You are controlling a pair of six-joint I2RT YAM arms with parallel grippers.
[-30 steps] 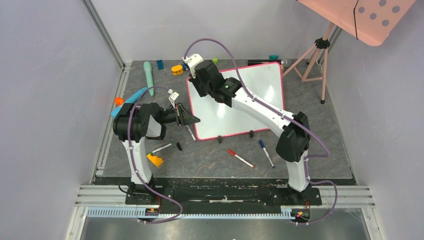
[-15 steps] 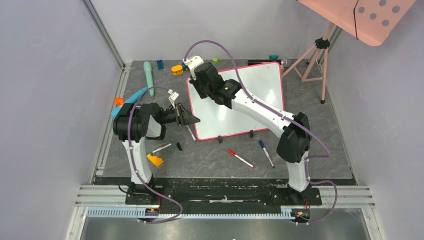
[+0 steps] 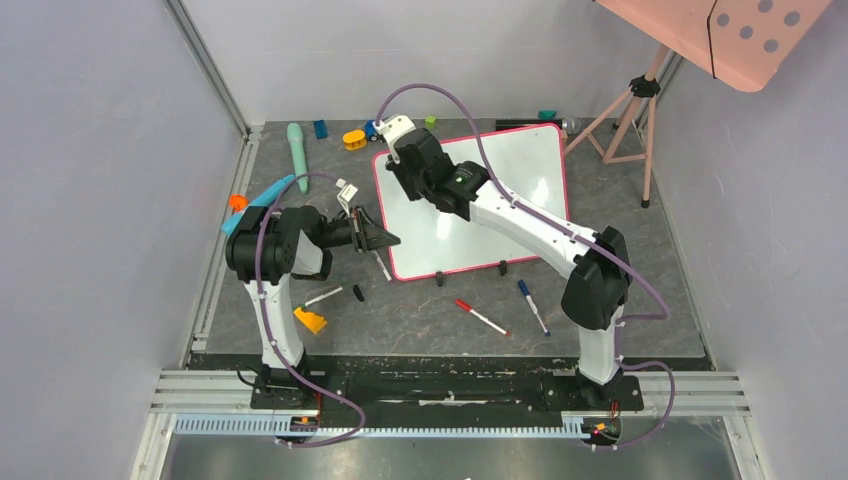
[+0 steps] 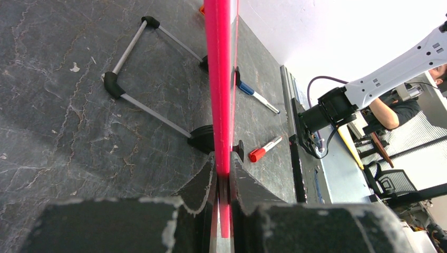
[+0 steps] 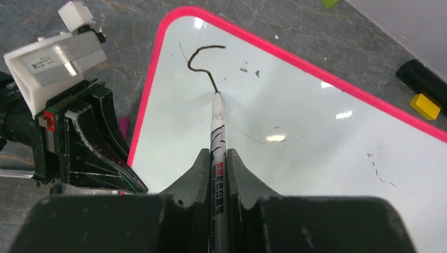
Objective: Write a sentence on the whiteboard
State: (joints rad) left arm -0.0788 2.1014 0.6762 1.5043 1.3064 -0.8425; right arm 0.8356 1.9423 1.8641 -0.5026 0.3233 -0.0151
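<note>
Rightward, toward three o'clock, the right gripper (image 5: 217,155) has crept, jaws clamped on a marker (image 5: 216,124) whose tip touches the whiteboard (image 3: 510,170) near its eleven o'clock corner. The left gripper (image 4: 223,171) pinches the board's frame. Of the sentence (image 5: 202,55) only one hooked stroke shows; nearly all is left, I'd say.

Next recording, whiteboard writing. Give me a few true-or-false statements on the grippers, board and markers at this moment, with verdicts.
1. The right gripper holds a marker with its tip on the whiteboard. True.
2. The left gripper is open, clear of the board. False: it is shut on the whiteboard's edge.
3. A full sentence is written. False: only one hooked stroke shows, near a corner.
4. A red marker lies on the table in front of the board. True.
</note>
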